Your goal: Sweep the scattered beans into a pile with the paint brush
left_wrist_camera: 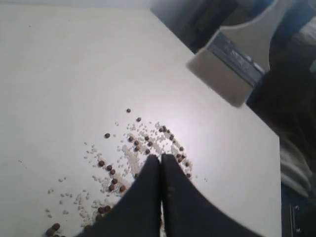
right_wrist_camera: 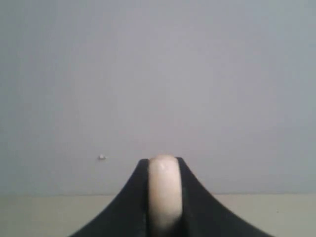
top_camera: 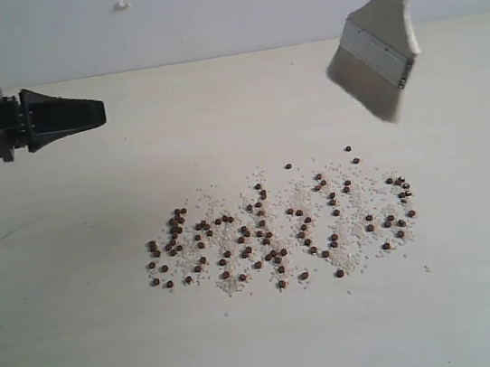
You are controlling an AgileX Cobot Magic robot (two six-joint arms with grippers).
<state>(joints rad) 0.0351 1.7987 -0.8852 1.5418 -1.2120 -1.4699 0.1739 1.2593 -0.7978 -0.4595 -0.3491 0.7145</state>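
Dark reddish-brown beans (top_camera: 279,233) lie scattered in a wide band on the pale table (top_camera: 86,352), mixed with fine whitish grit. The paint brush (top_camera: 378,55) hangs tilted in the air above the band's far right end, bristles down and off the table. Its pale handle end (right_wrist_camera: 163,192) is clamped between the black fingers of my right gripper (right_wrist_camera: 163,165), which itself stays out of the exterior view. My left gripper (top_camera: 98,112) hovers at the far left, shut and empty. From the left wrist, the beans (left_wrist_camera: 143,148) lie beyond its fingertips (left_wrist_camera: 161,158), with the paint brush (left_wrist_camera: 232,66) farther off.
A small white speck (top_camera: 121,5) marks the grey back wall. The table's edge (left_wrist_camera: 237,106) runs close behind the brush in the left wrist view, with dark clutter beyond it.
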